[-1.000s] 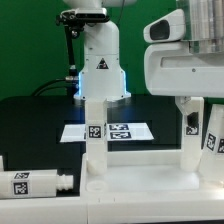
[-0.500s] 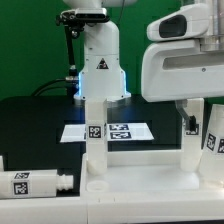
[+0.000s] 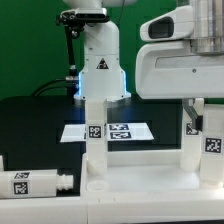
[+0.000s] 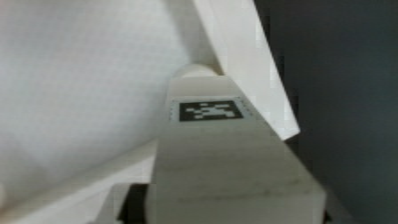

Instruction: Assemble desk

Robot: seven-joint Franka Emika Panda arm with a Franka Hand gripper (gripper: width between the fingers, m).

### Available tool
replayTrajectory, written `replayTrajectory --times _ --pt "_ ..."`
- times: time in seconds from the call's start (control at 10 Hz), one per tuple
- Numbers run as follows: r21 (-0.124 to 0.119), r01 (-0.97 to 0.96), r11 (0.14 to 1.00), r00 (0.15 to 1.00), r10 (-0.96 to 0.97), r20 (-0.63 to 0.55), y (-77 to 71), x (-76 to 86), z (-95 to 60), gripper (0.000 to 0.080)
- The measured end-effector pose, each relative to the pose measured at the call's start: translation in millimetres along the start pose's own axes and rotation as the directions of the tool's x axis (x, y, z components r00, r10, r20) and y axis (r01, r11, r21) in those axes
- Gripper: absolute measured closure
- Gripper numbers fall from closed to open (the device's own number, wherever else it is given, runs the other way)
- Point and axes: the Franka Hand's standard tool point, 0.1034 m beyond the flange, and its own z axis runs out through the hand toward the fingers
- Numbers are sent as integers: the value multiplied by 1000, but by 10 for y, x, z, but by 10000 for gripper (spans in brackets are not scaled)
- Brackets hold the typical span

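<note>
The desk's white tabletop [image 3: 140, 185] lies flat in front, with one leg [image 3: 95, 135] standing upright in it near the exterior view's left. A second upright leg [image 3: 212, 145], tagged, stands at the right edge. My gripper [image 3: 200, 115] hangs over this right leg, its big white hand covering the leg's top. In the wrist view the tagged leg [image 4: 217, 150] fills the gap of the gripper [image 4: 222, 208], and a dark finger pad [image 4: 137, 203] lies against its side. The jaws are shut on this leg. The tabletop [image 4: 71, 80] shows pale beside it.
A loose leg [image 3: 30, 182] lies on its side on the black table at the exterior view's lower left. The marker board [image 3: 125, 131] lies behind the tabletop, before the arm's base [image 3: 100, 60]. A green wall stands at the back.
The hand has shifted a little toward the exterior view's left over the right leg, and its jaws have closed in from wide open onto the leg.
</note>
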Motion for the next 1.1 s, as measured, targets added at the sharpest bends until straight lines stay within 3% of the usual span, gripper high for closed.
replayTrajectory --times 0.2,0.4,0.5,0.7,0.8,0.9,1.0,1.1 --pt "4 -368 930 930 368 -8 16 1 16 510" --pt "23 -676 736 736 676 14 41 -2 17 509" --pt "22 -812 584 584 811 39 35 -11 19 509" --pt "18 -818 574 574 818 38 36 -16 21 509" --pt "20 -755 656 656 754 34 37 -19 22 422" --pt "22 -653 757 757 653 32 23 -33 12 287" --pt "20 -462 887 887 461 29 13 -48 -6 287" --pt "19 -366 930 930 365 35 11 -55 -8 179"
